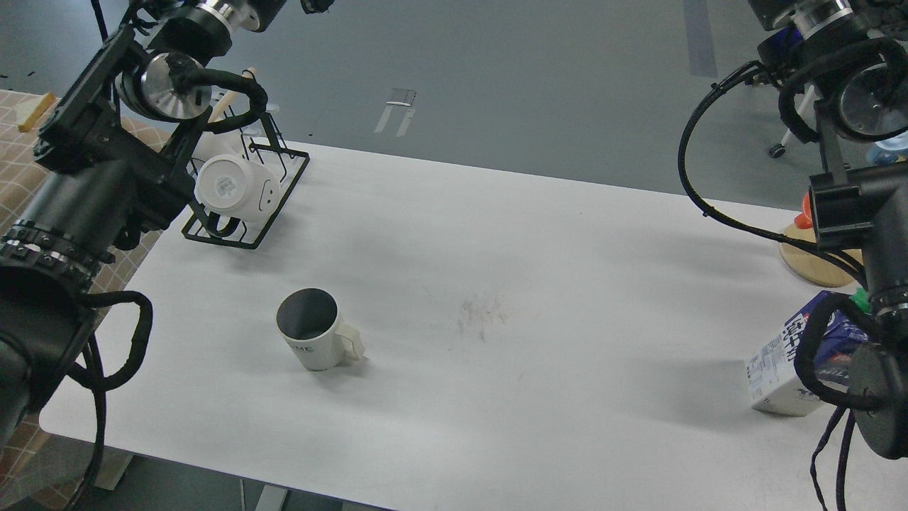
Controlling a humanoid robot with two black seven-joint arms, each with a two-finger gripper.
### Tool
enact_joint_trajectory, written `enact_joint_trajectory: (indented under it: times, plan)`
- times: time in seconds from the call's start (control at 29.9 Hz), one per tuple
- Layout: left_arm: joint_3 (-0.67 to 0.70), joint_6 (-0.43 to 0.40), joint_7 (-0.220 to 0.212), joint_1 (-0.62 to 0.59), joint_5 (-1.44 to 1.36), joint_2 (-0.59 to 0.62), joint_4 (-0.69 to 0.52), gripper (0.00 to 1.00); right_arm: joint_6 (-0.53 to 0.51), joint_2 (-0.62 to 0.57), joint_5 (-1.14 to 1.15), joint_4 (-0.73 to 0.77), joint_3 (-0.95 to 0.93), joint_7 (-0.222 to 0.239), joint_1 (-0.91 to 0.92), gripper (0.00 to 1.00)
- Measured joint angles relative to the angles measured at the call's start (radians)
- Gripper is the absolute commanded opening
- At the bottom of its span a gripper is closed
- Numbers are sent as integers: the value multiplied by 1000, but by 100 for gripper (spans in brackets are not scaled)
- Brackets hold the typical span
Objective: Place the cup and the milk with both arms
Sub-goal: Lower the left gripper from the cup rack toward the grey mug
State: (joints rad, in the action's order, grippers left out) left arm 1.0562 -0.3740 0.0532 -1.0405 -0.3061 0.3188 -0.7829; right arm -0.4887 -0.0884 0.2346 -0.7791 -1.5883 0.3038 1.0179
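A white cup (316,336) with a dark inside stands upright on the white table (496,284), left of the middle, its handle pointing right. A blue and white milk carton (787,369) stands near the table's right edge, partly hidden behind my right arm (872,213). My left arm (99,184) rises along the left edge of the view. Both arms run out of the top of the view, so neither gripper shows.
A black wire rack (248,191) at the table's back left holds a white mug (230,186) on its side. A round wooden board (816,259) with an orange thing on it lies at the back right. A faint smudge (482,312) marks the table's middle.
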Motion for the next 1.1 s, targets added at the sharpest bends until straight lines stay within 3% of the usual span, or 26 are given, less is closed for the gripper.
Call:
enact_joint_trajectory:
  times: [0.37, 0.57, 0.94, 1.1]
  plan:
    - [8, -13, 0, 15, 18, 40, -28, 98, 0, 8, 0, -50, 6, 0, -33, 100]
    - [2, -23, 2, 132, 9, 177, -187, 98, 0, -1, 1, -129, -9, 1, -99, 100]
    - [18, -21, 3, 517, -118, 660, -663, 87, 0, 0, 0, -264, -63, 1, -193, 100]
    - [8, -27, 24, 638, -300, 813, -773, 87, 0, 9, -2, -284, -100, -3, -213, 100]
